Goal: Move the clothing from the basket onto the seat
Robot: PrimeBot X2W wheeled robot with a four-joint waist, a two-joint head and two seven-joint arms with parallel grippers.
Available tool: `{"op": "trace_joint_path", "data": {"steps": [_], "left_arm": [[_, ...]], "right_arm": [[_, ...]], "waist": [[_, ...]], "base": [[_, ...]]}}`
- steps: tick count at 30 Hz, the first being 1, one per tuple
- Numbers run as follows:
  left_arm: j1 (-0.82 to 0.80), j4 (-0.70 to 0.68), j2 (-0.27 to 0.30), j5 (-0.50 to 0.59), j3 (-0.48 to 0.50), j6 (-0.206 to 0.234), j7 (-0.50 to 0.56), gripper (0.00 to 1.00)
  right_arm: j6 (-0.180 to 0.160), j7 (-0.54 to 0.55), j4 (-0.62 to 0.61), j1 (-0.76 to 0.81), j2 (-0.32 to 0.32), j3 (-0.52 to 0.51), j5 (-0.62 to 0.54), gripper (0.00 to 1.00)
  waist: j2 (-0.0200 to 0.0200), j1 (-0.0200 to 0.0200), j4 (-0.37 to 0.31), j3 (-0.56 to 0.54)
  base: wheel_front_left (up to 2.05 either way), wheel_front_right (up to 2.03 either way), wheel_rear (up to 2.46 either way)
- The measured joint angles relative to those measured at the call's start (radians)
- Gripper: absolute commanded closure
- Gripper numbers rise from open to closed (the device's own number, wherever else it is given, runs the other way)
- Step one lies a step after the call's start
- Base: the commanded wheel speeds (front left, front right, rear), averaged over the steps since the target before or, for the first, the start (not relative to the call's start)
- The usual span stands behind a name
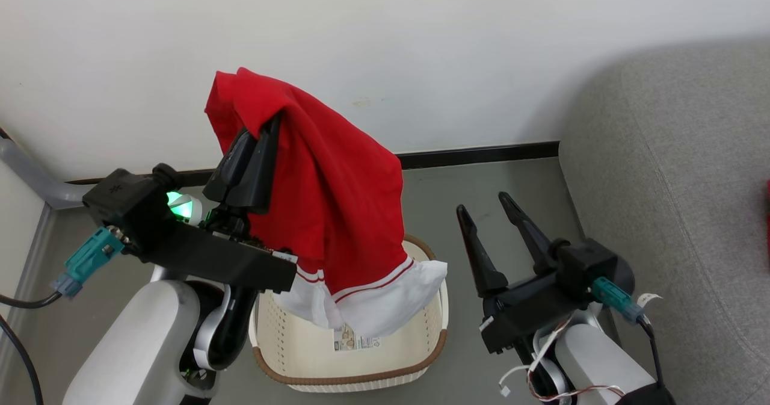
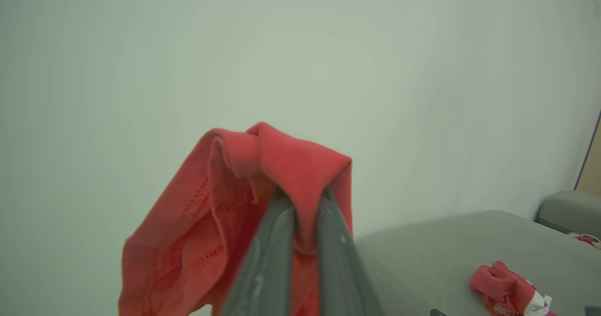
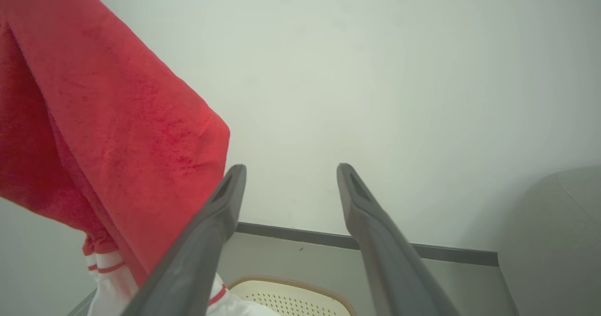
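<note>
Against pale wall [image 1: 421, 44], over grey floor [image 1: 481, 182]: grips red garment [image 1: 349, 212] in closed left fingers [image 1: 264, 164], high above basket [image 1: 355, 381], left of seat [image 1: 674, 182]. Holds right fingers [image 1: 473, 242] spread, empty. May snag hanging white hem on basket rim.

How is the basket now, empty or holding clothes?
Apparently empty: the basket's bare bottom and label show. The red garment hangs over it from the left gripper, its white hem hiding part of the inside.
</note>
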Motion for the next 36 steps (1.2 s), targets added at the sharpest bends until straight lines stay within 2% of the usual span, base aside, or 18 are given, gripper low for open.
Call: {"op": "trace_joint_path", "data": {"steps": [8,15,27,36], "left_arm": [[-0.006,0.002,-0.015,-0.001,-0.010,0.001,0.009,1.00],[-0.010,0.003,-0.022,-0.001,-0.019,0.001,0.016,1.00],[-0.023,0.004,-0.028,-0.001,-0.028,0.000,0.016,1.00],[-0.031,0.008,-0.043,-0.008,-0.037,-0.002,0.016,1.00]], "right_arm": [[0.076,0.000,-0.006,-0.103,-0.003,0.104,-0.017,0.00],[0.119,0.007,0.012,-0.167,-0.006,0.172,-0.017,0.00],[0.134,0.050,0.040,-0.233,-0.008,0.320,0.005,0.00],[0.085,0.070,0.093,-0.295,-0.009,0.369,0.036,0.00]], "waist": [[0.0000,0.0000,0.006,0.004],[0.0000,0.0000,0.019,0.008],[-0.0001,0.0000,0.038,0.014],[0.0000,0.0000,0.049,0.014]], "base": [[0.00,0.00,0.00],[0.00,0.00,0.00],[0.00,0.00,0.00],[0.00,0.00,0.00]]}}
